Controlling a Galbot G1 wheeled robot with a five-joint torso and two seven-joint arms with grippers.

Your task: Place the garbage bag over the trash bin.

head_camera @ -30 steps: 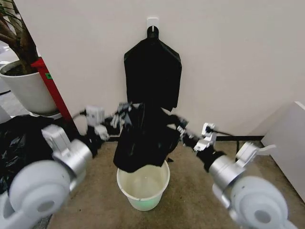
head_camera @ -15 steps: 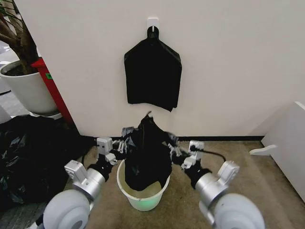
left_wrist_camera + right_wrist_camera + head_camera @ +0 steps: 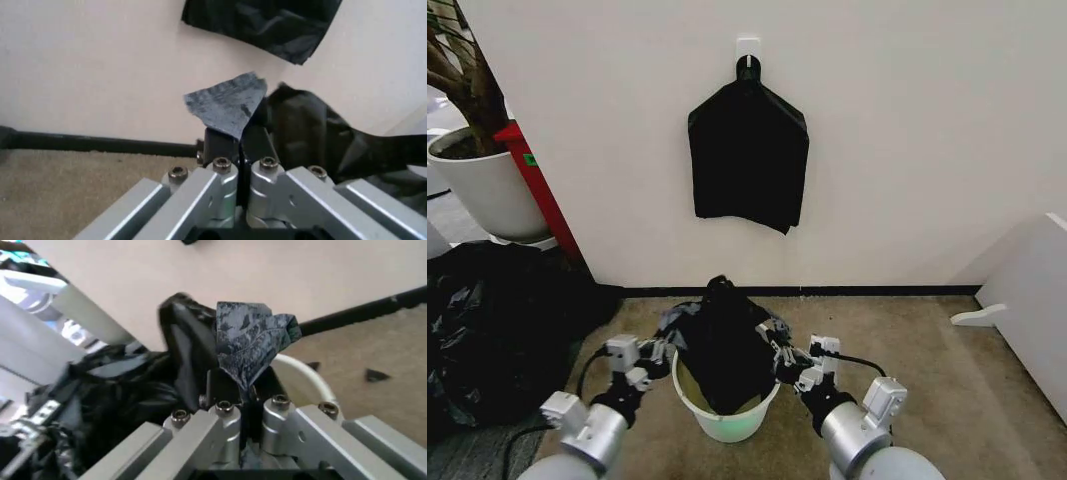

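The garbage bag is a crinkled black bag hanging down into the trash bin, a small white bucket on the carpet by the wall. The bag's top bunches up above the rim. My left gripper is shut on the bag's left edge, just outside the rim. My right gripper is shut on the right edge. In the left wrist view, a grey flap of the bag sticks out past the closed gripper. The right wrist view shows another flap in the closed gripper, with the bin's rim beside it.
A flat black bundle hangs on a white hook on the wall above. A heap of black bags lies at the left, behind it a large white plant pot and a red post. White furniture stands at the right.
Both grippers have come down with the bag, from well above the bucket to rim height. The bag's lower part now hangs inside the bucket.
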